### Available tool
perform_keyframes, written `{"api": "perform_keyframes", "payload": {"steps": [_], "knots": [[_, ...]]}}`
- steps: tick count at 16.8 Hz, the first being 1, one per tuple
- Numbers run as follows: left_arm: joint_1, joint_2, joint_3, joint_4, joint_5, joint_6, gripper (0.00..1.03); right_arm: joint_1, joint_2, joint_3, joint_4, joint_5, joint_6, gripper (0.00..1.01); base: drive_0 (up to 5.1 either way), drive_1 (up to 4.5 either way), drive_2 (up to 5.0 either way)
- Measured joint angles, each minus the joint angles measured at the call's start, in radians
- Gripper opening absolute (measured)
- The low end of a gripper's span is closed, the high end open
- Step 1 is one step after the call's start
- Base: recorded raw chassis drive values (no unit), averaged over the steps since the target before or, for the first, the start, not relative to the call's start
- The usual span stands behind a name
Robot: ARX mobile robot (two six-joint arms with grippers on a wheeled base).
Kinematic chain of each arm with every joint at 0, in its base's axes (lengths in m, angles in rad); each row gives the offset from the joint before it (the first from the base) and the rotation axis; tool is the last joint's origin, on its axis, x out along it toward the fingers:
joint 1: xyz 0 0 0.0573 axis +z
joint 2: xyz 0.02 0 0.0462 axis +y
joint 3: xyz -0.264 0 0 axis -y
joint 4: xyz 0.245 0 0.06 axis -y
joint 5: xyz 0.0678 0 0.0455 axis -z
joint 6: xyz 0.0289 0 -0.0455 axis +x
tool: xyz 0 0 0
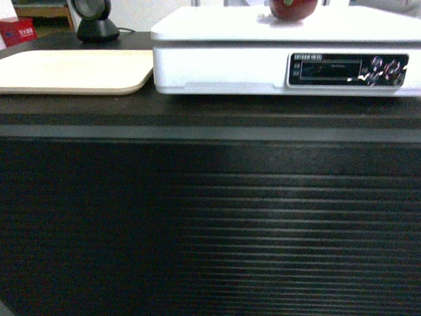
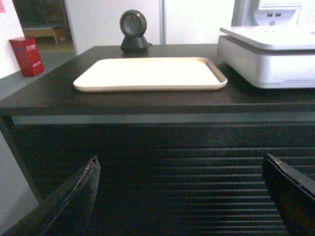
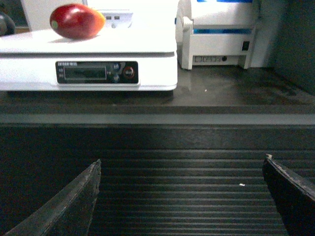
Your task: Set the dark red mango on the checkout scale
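The glossy dark red oval mango [image 3: 77, 21] lies on the flat white platform scale [image 3: 88, 64], upper left of the right wrist frame. Both the left tool [image 2: 182, 191] and right tool [image 3: 182, 191] gape wide, empty, low before the ribbed black checkout worktop [image 1: 210, 217]. Bumping the worktop could roll the round fruit off.

I can read nothing for certain. The scale [image 1: 263, 59] has white lettering above its display at three o'clock, too blurred. The red box [image 2: 27, 55] at nine o'clock bears illegible white characters.
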Motion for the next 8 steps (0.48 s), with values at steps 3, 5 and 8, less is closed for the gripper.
{"api": "perform_keyframes", "payload": {"steps": [3, 5, 8], "knots": [[0.0, 0.0, 0.0, -0.001, 0.002, 0.0, 0.98, 0.0, 0.0, 0.0, 0.0, 0.0, 0.0, 0.98, 0.0, 0.0, 0.0], [0.0, 0.0, 0.0, 0.0, 0.0, 0.0, 0.98, 0.0, 0.0, 0.0, -0.001, 0.0, 0.0, 0.98, 0.0, 0.0, 0.0], [0.0, 0.0, 0.0, 0.0, 0.001, 0.0, 0.98, 0.0, 0.0, 0.0, -0.001, 0.0, 0.001, 0.98, 0.0, 0.0, 0.0]]}}
